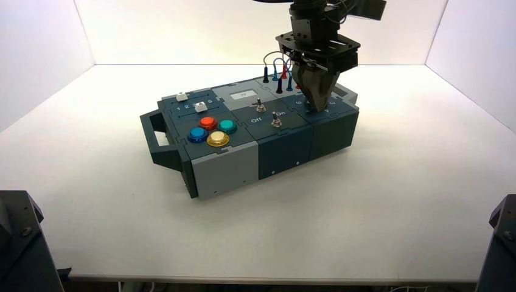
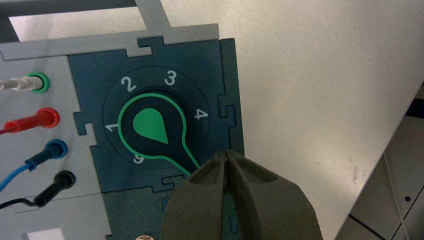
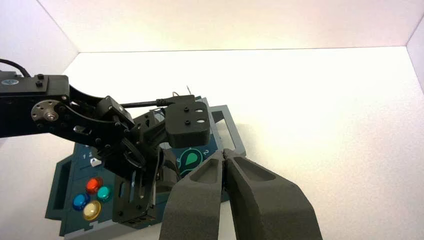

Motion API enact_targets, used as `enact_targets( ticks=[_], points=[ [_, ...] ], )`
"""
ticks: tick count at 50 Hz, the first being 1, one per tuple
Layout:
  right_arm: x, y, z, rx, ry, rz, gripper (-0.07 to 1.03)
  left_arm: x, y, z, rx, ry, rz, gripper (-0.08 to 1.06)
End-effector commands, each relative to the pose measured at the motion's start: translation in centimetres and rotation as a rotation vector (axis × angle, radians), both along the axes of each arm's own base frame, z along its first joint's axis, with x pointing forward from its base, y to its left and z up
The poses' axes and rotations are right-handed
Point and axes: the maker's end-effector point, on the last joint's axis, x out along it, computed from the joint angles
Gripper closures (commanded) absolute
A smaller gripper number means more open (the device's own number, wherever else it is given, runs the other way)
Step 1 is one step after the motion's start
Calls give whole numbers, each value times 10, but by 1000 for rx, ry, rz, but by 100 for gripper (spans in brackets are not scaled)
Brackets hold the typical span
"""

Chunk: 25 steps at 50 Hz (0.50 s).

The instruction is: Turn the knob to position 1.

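The knob (image 2: 150, 125) is a green teardrop on a dark dial ringed with the numerals 1, 2, 3 and 4. Its pointed tip faces the gap past 4, away from the 1. My left gripper (image 2: 227, 154) is shut and empty, its tips just off the dial's rim, beside the knob and not touching it. In the high view the left gripper (image 1: 315, 108) stands upright over the box's right end and hides the knob. My right gripper (image 3: 225, 152) is shut and empty, held off from the box, with the knob (image 3: 190, 159) showing beyond it.
The box (image 1: 286, 152) lies askew on the white table. Red, blue, green and black plugs (image 2: 45, 117) with wires sit beside the dial. Two toggle switches (image 1: 275, 120), coloured push buttons (image 1: 210, 131), white sliders (image 1: 181, 97) and a handle (image 1: 155, 137) lie to the left.
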Motion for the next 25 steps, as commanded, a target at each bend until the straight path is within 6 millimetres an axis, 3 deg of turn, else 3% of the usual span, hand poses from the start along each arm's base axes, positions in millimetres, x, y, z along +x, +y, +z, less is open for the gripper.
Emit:
enact_targets(
  ticks=[1, 25],
  points=[
    [3, 0, 7, 8, -17, -6, 99, 7, -10, 18, -40, -35, -12, 101],
    [3, 0, 7, 10, -19, -6, 99, 19, -7, 16, -39, -40, 7, 101]
  ],
)
